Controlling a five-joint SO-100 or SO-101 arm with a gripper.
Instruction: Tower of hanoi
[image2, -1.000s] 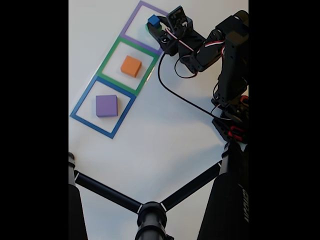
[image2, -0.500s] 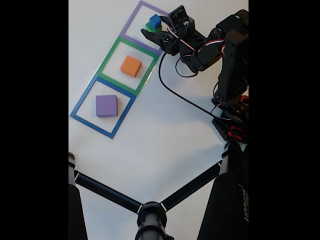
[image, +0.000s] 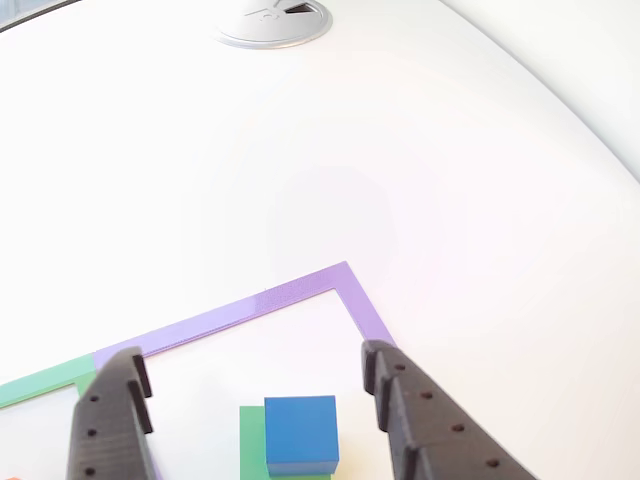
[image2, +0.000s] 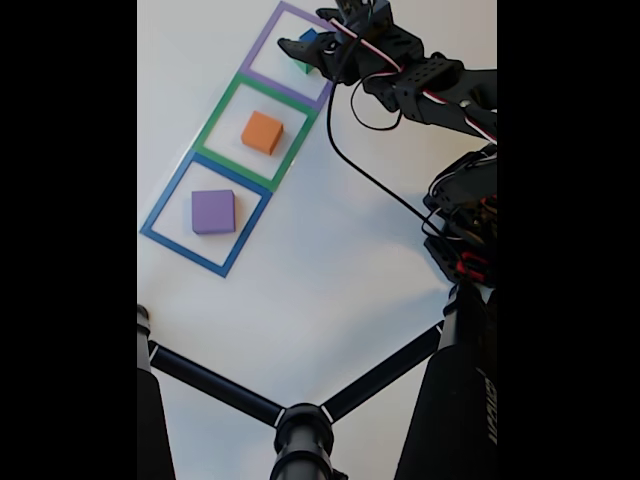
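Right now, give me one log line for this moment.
gripper: open, above purple square | blue cube: released, stacked on green block | orange block: green square | purple block: blue square

fixed view: gripper (image2: 322, 38) over the purple-outlined square (image2: 262, 47), jaws apart, blue block (image2: 308, 38) partly hidden behind it. orange block (image2: 262, 132) in the green-outlined square (image2: 219, 113), purple block (image2: 213, 211) in the blue-outlined square (image2: 165, 205). tripod legs (image2: 215, 385) at bottom.
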